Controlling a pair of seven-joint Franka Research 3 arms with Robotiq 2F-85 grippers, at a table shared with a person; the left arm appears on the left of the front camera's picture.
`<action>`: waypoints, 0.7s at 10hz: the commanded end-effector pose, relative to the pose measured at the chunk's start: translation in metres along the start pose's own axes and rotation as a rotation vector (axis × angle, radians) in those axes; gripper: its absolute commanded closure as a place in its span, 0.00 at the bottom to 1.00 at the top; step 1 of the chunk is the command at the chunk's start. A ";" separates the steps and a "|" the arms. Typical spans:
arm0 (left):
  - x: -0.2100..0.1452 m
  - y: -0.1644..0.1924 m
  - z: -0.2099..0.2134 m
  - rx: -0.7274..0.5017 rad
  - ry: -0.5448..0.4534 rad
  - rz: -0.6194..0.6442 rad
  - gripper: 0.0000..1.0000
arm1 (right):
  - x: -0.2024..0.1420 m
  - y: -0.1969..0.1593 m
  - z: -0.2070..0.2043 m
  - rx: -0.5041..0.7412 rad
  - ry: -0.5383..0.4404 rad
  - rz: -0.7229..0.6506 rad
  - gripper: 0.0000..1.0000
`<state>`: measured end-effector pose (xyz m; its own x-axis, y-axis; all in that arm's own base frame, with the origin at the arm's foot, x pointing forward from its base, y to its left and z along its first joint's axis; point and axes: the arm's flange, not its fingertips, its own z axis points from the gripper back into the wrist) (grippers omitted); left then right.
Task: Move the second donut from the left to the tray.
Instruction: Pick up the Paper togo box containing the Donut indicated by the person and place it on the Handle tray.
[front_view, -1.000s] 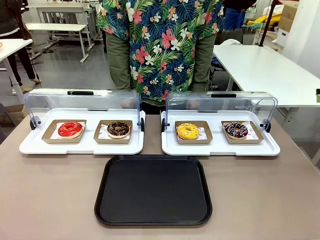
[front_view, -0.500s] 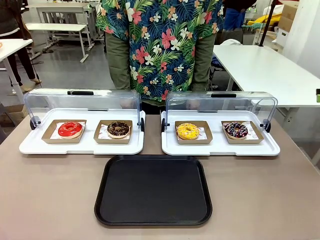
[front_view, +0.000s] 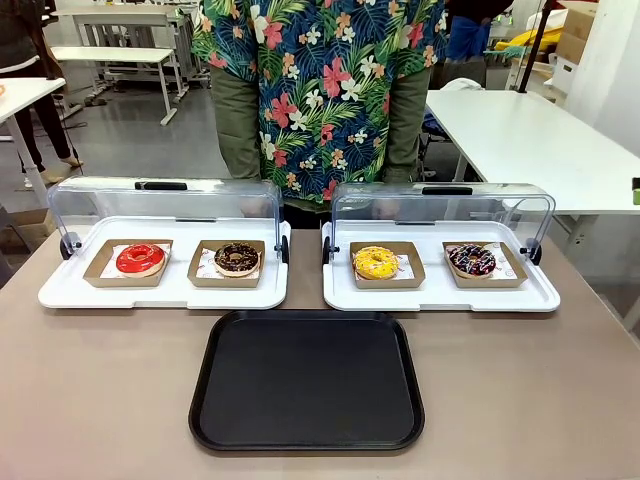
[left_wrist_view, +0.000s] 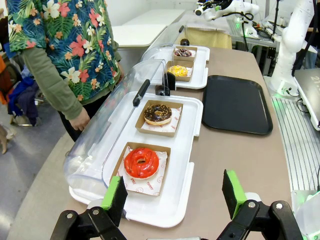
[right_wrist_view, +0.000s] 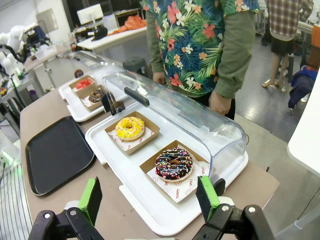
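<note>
The second donut from the left (front_view: 237, 258) is dark chocolate with fine pale sprinkles, sitting in a brown cardboard holder on the left white display tray (front_view: 60, 293); it also appears as the chocolate donut (left_wrist_view: 158, 113) and, far off, the same donut (right_wrist_view: 95, 95). The black tray (front_view: 306, 380) lies in front of both display trays, seen again as the tray (left_wrist_view: 236, 104) and the tray (right_wrist_view: 55, 152). My left gripper (left_wrist_view: 174, 196) hangs open above the table's left end, short of the red donut (left_wrist_view: 141, 162). My right gripper (right_wrist_view: 150, 197) is open at the right end.
A red donut (front_view: 140, 258) sits left of the chocolate one. The right display tray (front_view: 440, 295) holds a yellow donut (front_view: 375, 262) and a dark donut with colourful topping (front_view: 471, 260). Both clear lids (front_view: 165, 199) are swung back. A person in a floral shirt (front_view: 320, 90) stands at the far side.
</note>
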<state>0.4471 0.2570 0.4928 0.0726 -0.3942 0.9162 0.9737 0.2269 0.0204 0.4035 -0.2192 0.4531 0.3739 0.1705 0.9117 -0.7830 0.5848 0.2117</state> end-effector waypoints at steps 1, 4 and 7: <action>0.002 -0.006 -0.002 0.008 0.012 0.015 0.00 | 0.003 0.001 0.000 0.001 -0.006 -0.003 0.00; 0.002 -0.006 -0.002 0.008 0.012 0.015 0.00 | 0.003 0.001 0.000 0.001 -0.006 -0.003 0.00; 0.002 -0.006 -0.002 0.008 0.012 0.015 0.00 | 0.003 0.001 0.000 0.001 -0.006 -0.003 0.00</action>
<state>0.4471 0.2570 0.4928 0.0726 -0.3942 0.9162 0.9737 0.2269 0.0204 0.4035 -0.2192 0.4531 0.3739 0.1705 0.9117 -0.7830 0.5848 0.2117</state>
